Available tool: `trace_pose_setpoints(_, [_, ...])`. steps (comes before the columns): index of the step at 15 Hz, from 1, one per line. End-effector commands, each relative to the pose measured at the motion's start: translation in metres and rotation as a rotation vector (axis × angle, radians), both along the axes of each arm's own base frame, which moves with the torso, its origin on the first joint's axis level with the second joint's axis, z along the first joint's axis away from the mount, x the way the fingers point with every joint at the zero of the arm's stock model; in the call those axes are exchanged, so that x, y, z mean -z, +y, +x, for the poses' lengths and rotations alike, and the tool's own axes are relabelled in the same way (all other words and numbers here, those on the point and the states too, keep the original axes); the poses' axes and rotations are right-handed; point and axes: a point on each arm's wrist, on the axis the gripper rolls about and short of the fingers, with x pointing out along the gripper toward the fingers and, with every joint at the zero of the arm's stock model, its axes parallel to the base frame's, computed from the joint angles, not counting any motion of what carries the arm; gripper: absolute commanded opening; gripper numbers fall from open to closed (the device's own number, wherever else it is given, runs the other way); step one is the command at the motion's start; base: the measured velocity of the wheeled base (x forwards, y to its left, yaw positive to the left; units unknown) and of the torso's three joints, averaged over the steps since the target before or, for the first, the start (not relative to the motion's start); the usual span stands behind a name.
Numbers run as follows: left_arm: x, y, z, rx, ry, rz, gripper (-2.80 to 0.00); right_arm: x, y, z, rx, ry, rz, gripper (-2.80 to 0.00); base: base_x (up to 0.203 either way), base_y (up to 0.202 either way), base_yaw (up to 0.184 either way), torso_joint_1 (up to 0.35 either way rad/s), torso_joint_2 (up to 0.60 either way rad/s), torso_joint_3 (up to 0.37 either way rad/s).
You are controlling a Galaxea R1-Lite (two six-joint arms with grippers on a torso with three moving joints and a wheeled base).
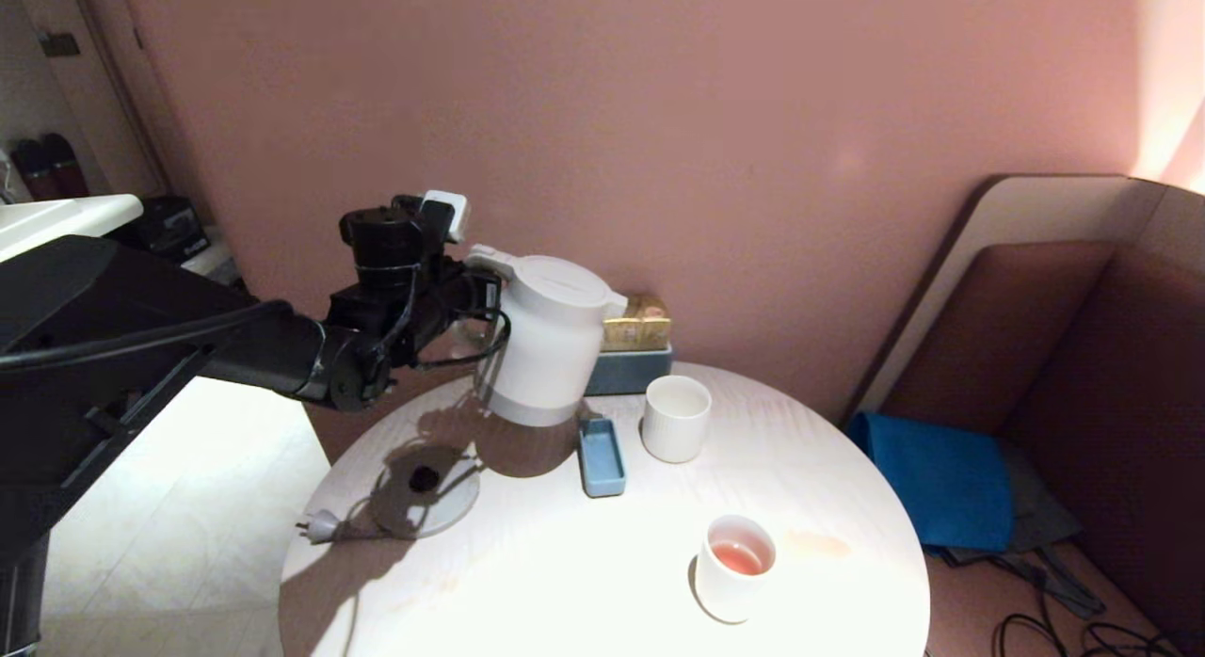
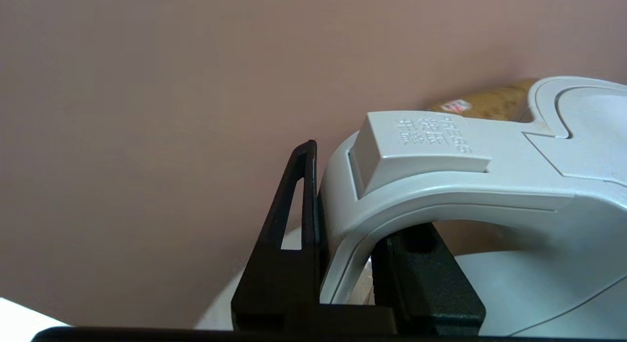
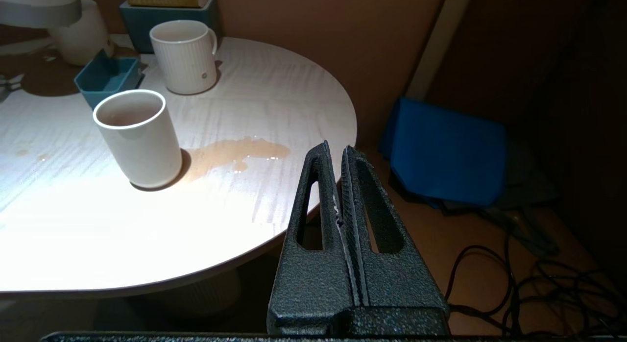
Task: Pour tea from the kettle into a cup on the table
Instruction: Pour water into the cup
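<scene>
My left gripper [image 1: 485, 295] is shut on the loop handle of the cream-white kettle [image 1: 551, 337], one finger outside the loop and one inside it [image 2: 352, 205]. The kettle [image 2: 490, 185] hangs above the back left of the round white table [image 1: 565, 582], off its round base [image 1: 428, 497], spout toward the right. The cup [image 1: 675, 417], a squat ribbed mug with a small handle [image 3: 183, 55], stands just right of the kettle. My right gripper [image 3: 335, 151] is shut and empty, beside the table's right edge and outside the head view.
A slim smooth white cup [image 1: 736, 568] near the front holds pink tea, with a tea puddle [image 3: 235, 153] beside it. A small blue tray [image 1: 601, 457] lies between kettle and mug. A tissue box [image 1: 635, 351] stands at the back. A blue cloth [image 1: 941, 478] and cables lie on the bench seat to the right.
</scene>
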Motion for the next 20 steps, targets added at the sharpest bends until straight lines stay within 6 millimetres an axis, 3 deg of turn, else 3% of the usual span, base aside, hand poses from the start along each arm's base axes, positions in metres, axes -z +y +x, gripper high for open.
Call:
trace_pose_setpoints(1, [-0.005, -0.004, 0.013, -0.024, -0.012, 0.015, -2.8, 0.0, 0.0, 0.0, -0.001, 0.002, 0.0, -2.8, 0.0, 0.0, 0.0, 0.0, 0.0, 0.0])
trace_pose_setpoints(7, [-0.003, -0.018, 0.04, -0.099, -0.058, 0.06, -2.8, 0.0, 0.0, 0.0, -0.001, 0.002, 0.0, -2.8, 0.0, 0.0, 0.0, 0.0, 0.0, 0.0])
trace_pose_setpoints(14, [0.004, -0.047, 0.031, -0.038, -0.008, 0.085, -2.8, 0.0, 0.0, 0.0, -0.001, 0.002, 0.0, -2.8, 0.0, 0.0, 0.0, 0.0, 0.0, 0.0])
trace_pose_setpoints(20, [0.003, -0.075, 0.036, -0.034, -0.055, 0.123, -2.8, 0.0, 0.0, 0.0, -0.001, 0.002, 0.0, -2.8, 0.0, 0.0, 0.0, 0.0, 0.0, 0.0])
